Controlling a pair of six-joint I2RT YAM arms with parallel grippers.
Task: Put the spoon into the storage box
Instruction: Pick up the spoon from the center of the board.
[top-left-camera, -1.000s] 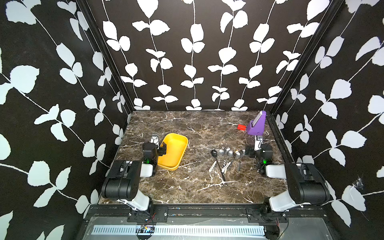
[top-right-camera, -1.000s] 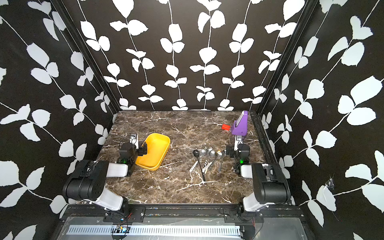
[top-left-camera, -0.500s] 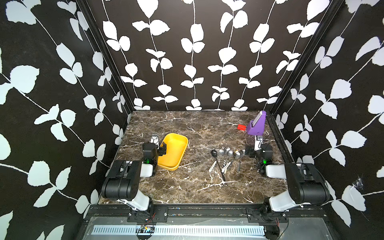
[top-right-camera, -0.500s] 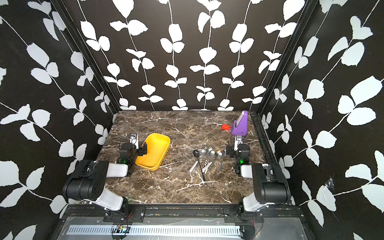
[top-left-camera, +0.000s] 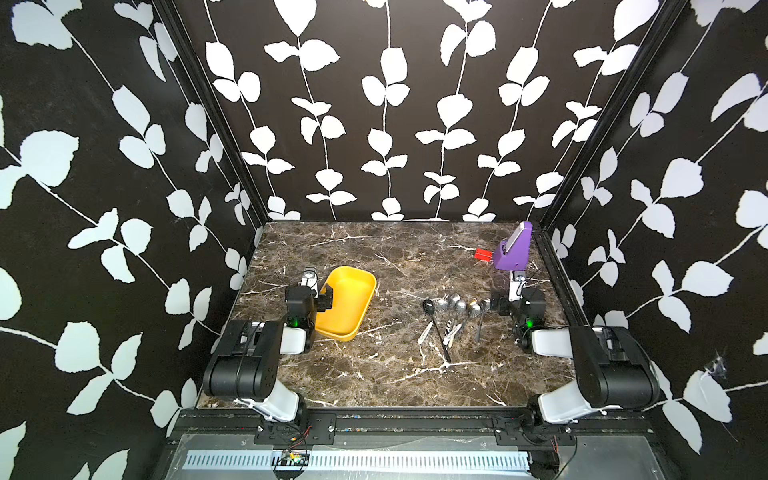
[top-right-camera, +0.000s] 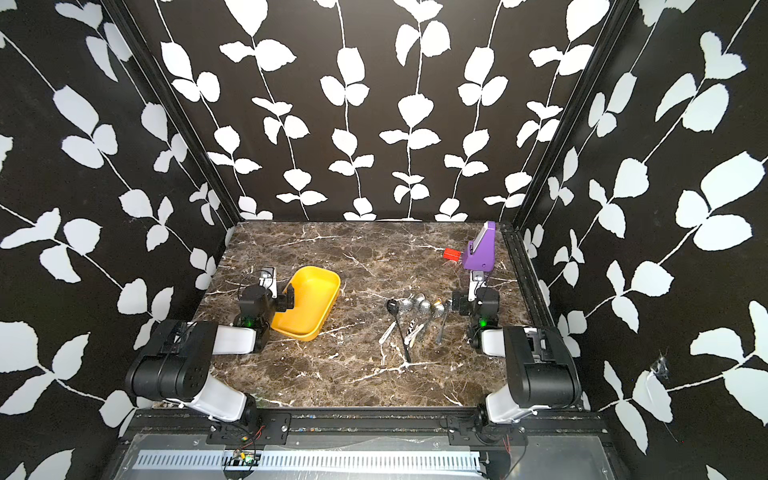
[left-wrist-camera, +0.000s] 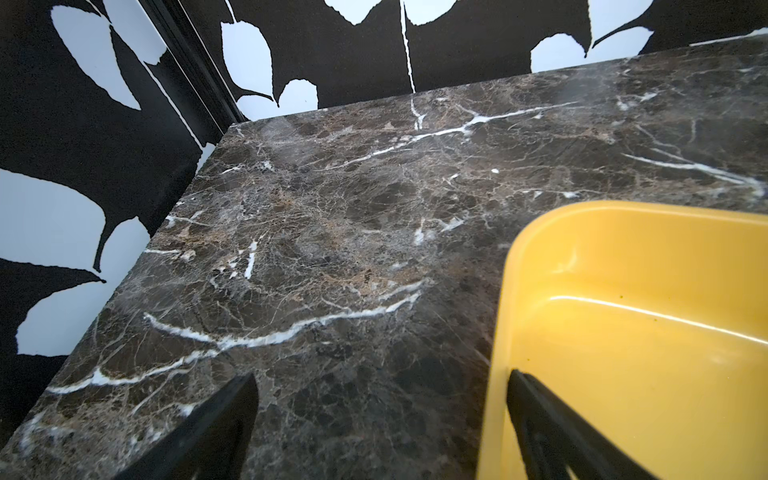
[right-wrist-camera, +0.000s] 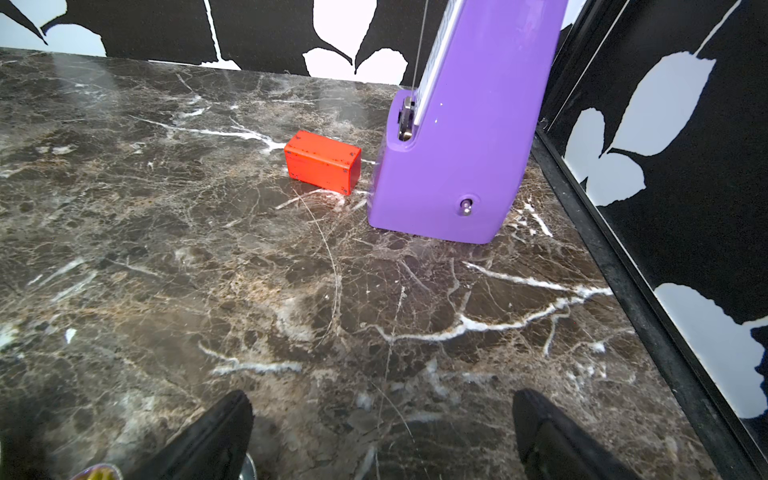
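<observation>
A dark marble worktop (top-left-camera: 374, 374) inside a booth with black walls and a white leaf pattern. Nothing has been picked up yet.

A cluster of spoons (top-left-camera: 457, 309) lies flat, right of the worktop's middle and well apart from the storage box (top-left-camera: 353, 299). Most are silver; one black spoon (top-left-camera: 437, 330) lies at the cluster's left side. Their long axes run roughly from far edge to near edge, bowls toward the far edge, handles fanning toward the near edge. Which spoon is meant cannot be told.

The yellow storage box sits empty left of the worktop's middle. Its long axis also runs far to near, with the far end leaning slightly right.

The left hand (left-wrist-camera: 382, 374) rests low with its fingers wide apart, one of them over the box's rim, holding nothing. The right hand (right-wrist-camera: 382, 395) sits just right of the spoon bowls, fingers also wide apart and empty. It seems best placed to pick, since the handles offer a thin grip.

A purple stand (top-left-camera: 513, 251) and a small red block (top-left-camera: 482, 254) stand near the far right corner.
</observation>
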